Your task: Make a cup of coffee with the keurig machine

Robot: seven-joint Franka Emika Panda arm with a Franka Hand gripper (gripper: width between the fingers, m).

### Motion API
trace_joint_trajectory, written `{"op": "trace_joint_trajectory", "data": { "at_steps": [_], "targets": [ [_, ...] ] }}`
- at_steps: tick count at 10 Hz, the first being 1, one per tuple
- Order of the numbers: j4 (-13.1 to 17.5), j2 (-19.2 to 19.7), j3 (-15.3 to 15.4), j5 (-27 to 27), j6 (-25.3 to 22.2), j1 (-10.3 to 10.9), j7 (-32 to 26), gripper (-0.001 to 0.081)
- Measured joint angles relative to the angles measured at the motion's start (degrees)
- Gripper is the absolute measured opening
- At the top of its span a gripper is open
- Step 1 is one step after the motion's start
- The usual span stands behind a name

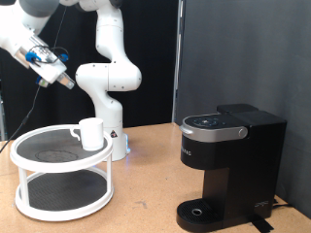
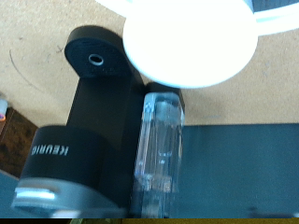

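Table: tan top (image 1: 146, 165), black backdrop.
Exterior: your cup (image 1: 91, 133) sits on a white two-tier stand's (image 1: 60, 201) top shelf; keurig (image 1: 231, 167), lid down, at the cup's 4 o'clock; gripper (image 1: 64, 83) hangs high at the cup's 11 o'clock. You can't tell whether its fingers are parted.
Wrist: keurig (image 2: 89, 140) with clear water tank (image 2: 161, 149); a blurred white disc (image 2: 191, 42) near the lens.

The white Panda arm (image 1: 105, 73) rises from its base at the centre of the exterior view, bends at a rounded elbow and sweeps out toward 10 o'clock, ending high in the upper-left corner. There the gripper (image 1: 66, 83), on a wrist with blue fittings, angles down toward 4 o'clock, hanging in open air. Its fingers do not show in the wrist view.
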Motion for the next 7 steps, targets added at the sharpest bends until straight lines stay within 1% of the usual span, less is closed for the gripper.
{"op": "trace_joint_trajectory", "data": {
  "at_steps": [1, 2, 3, 4, 5, 6, 7],
  "targets": [
    [-1.54, 0.05, 0.00, -0.49, 1.88, -0.02, -0.81, 0.0113],
    [-2.97, 0.07, 0.00, -0.93, 3.82, -0.05, -1.60, 0.0316],
    [-4.27, 0.08, 0.00, -1.35, 5.80, -0.09, -2.30, 0.0451],
    [-5.52, 0.10, 0.00, -1.88, 7.74, -0.11, -2.93, 0.0451],
    [-6.76, 0.15, -0.01, -2.46, 9.69, -0.12, -3.46, 0.0648],
    [-7.99, 0.26, -0.01, -3.00, 11.59, -0.13, -4.04, 0.0708],
    [-8.99, 0.40, -0.09, -3.24, 12.90, -0.13, -4.59, 0.0708]
  ]
}}
